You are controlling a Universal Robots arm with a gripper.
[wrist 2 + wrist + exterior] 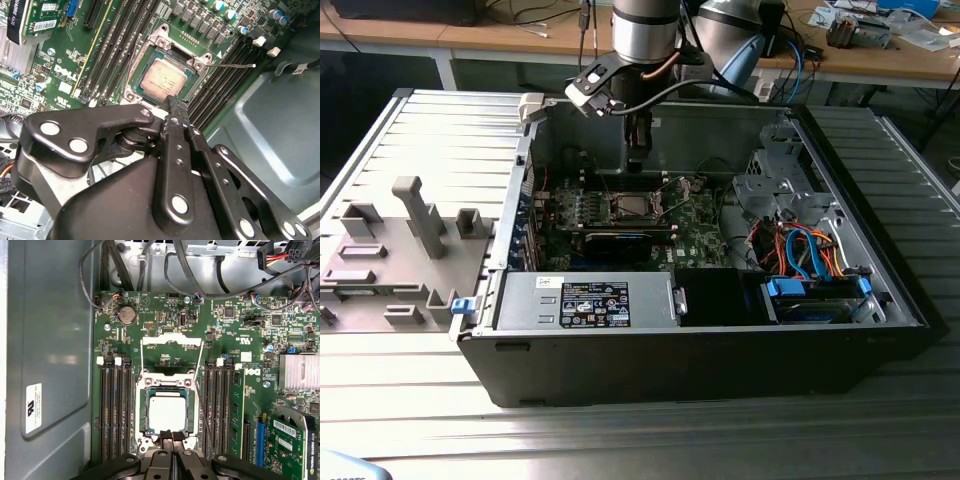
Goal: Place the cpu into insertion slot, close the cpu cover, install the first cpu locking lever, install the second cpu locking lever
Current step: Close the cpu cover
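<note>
A: Where's the cpu [167, 412] sitting?
B: It's lying flat in the insertion slot [165, 382], metal top facing up. The cpu cover [171, 340] is standing open.
A: Tool [172, 435]?
B: It's clenching on nothing, fingers [166, 436] pressing together, hovering at the slot's edge inside the computer case [720, 370].

cpu [167, 412] in insertion slot [143, 410], memory slots [115, 410] flanking, fingers [165, 437] at slot's edge

Printed sticker [33, 408] on case wall [55, 330]
</note>
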